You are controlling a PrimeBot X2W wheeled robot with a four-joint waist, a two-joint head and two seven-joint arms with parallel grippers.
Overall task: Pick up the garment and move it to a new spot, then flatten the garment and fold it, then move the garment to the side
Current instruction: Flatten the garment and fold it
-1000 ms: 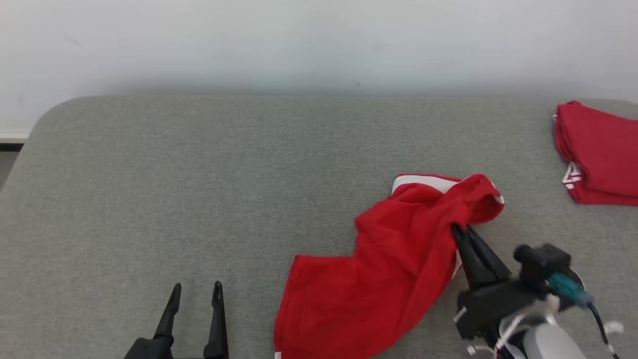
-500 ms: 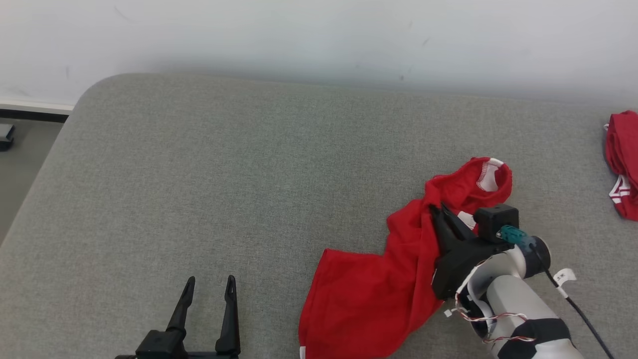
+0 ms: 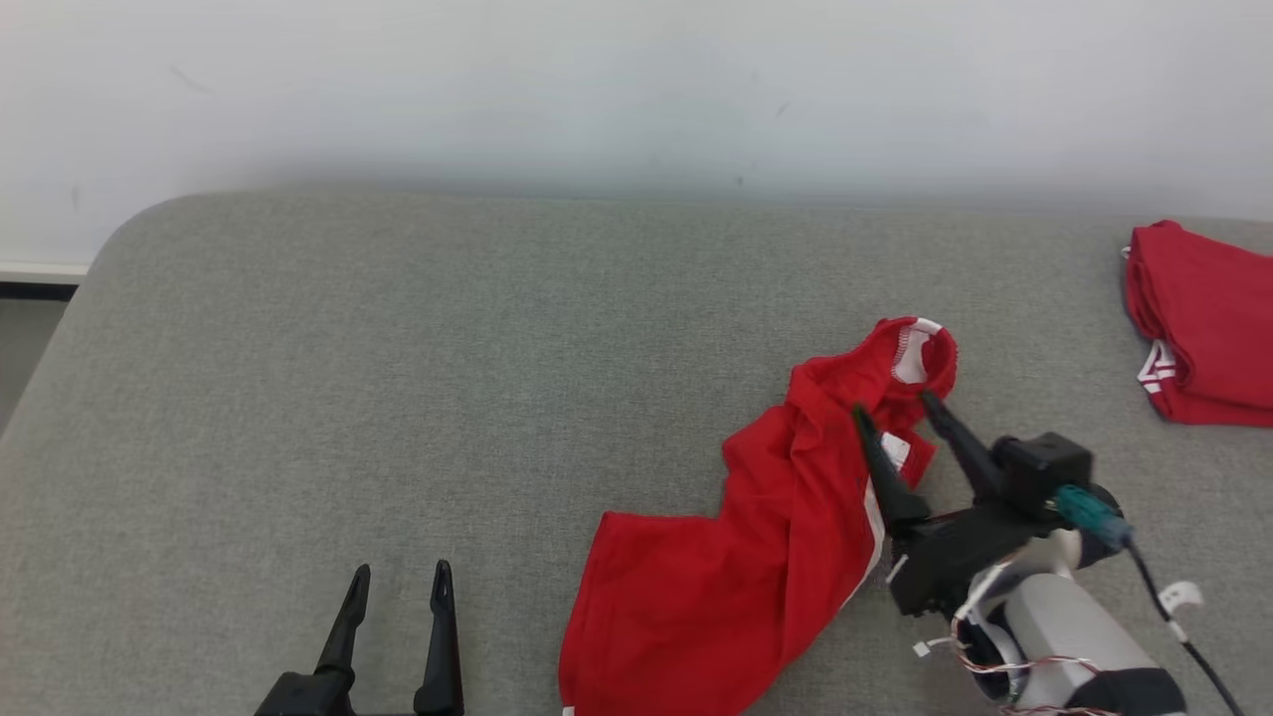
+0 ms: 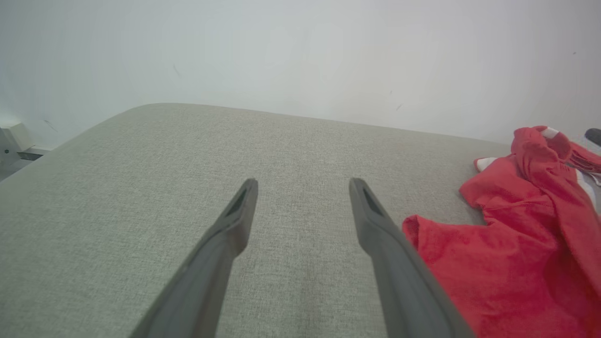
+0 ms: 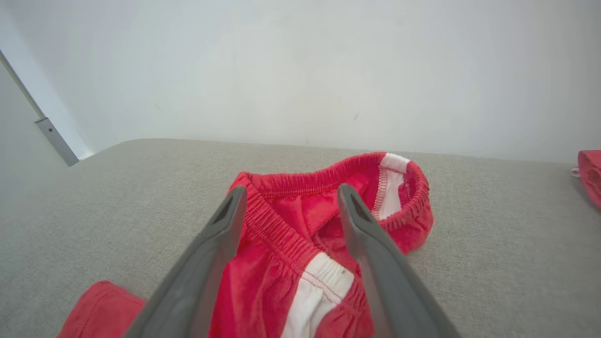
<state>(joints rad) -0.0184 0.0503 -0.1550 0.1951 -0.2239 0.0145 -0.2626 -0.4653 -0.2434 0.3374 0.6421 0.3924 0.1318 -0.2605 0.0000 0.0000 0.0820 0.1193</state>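
Both open-fingered, my left gripper (image 3: 400, 569) idles near-left while my right gripper (image 3: 892, 403) straddles the red shorts' (image 3: 756, 557) crumpled waistband (image 5: 281, 234), where I risk snagging elastic on withdrawal.

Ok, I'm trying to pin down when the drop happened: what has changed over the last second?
The right gripper has let go. Its jaws, shut on the red garment a second ago, now stand open over its waistband, and the cloth lies loose on the grey surface. The left gripper stayed open and idle. The folded red garment at the far right stayed put; only the camera shifted.
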